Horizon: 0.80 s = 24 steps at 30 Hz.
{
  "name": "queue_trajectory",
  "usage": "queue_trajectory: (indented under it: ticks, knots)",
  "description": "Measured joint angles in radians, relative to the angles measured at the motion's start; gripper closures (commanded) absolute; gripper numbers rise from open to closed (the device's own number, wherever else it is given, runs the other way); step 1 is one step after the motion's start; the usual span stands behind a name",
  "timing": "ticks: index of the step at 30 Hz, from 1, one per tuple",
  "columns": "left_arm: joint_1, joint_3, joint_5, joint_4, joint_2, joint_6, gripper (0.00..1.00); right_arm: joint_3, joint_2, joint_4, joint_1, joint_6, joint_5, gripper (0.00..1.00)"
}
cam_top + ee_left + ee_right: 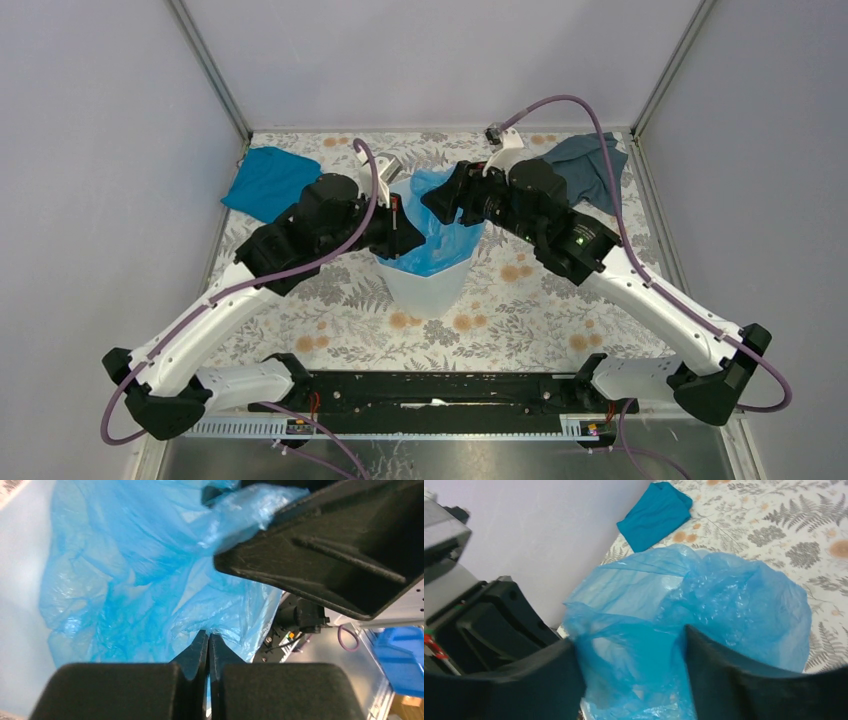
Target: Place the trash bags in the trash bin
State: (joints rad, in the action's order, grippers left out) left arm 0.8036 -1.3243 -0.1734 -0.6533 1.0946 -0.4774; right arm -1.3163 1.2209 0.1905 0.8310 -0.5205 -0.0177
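1. Light-blue film, the trash bag (440,232), sits in the mouth of the trash bin (430,292) at mid tabletop (520,300). It billows above the rim, and one fold laps over the rim's left side.
2. On the left end effector (207,636) the fingers are pressed together right at the film's edge. Whether a fold is caught between them I cannot tell, so test it with a gentle pull before trusting it.
3. On the right end effector (629,642) the fingers are spread, with film bulging between them and nothing gripped.
4. The step in hand looks like stuffing the bag down. Push straight down through the middle of the bin, since a sideways shove could tip or slide so light a pail.
5. Press slowly, as trapped air will likely spring the film back up. Tuck the overhanging fold inward last.
6. Both arms crowd over the bin, so move one at a time.
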Motion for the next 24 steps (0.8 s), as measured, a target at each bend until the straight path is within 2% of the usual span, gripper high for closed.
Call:
queue_trajectory:
  ticks: [2,12,15,19,24]
  knots:
    - [0.0,-0.002,0.023,0.001,-0.01,-0.006,1.0,-0.001,-0.016,0.024,0.0,0.032,-0.018,0.01]
    - [0.0,-0.002,0.114,0.064,-0.161,-0.075,1.0,-0.062,-0.16,0.212,0.0,0.248,-0.042,0.0]
    - [0.0,-0.001,0.13,0.086,-0.188,-0.103,1.0,-0.097,-0.144,0.261,0.0,0.252,-0.049,0.01]
    - [0.0,0.011,0.148,0.103,-0.204,-0.142,1.0,-0.163,-0.082,0.331,0.009,0.206,-0.073,0.08]
    - [0.0,0.041,0.155,0.118,-0.205,-0.169,1.0,-0.274,-0.025,0.449,0.103,0.129,-0.188,0.07]
